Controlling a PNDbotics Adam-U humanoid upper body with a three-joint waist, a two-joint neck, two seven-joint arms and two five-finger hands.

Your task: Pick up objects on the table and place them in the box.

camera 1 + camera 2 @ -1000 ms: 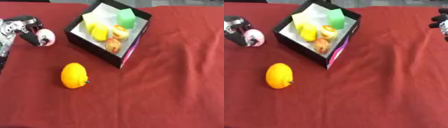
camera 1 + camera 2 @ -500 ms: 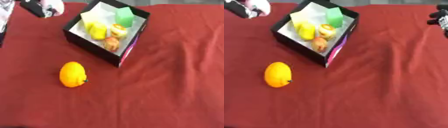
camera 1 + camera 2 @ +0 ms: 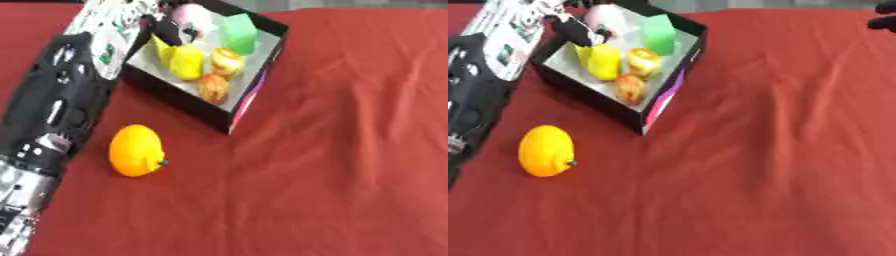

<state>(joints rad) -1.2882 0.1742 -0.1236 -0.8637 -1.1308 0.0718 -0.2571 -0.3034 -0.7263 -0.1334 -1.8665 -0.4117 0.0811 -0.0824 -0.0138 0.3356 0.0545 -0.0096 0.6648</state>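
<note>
My left hand [image 3: 166,31] and its arm look like hard black plastic with a slight sheen, broken by pale silvery patches. The table [image 3: 350,150] under me is covered in matt red cloth, softly creased, while the box [image 3: 249,97] seems to be black card with a pale, smooth lining inside. The orange fruit [image 3: 136,150] has a smooth, faintly glossy skin like moulded plastic, and the pale pink object [image 3: 605,16] my fingers curl round looks smooth and dull.
</note>
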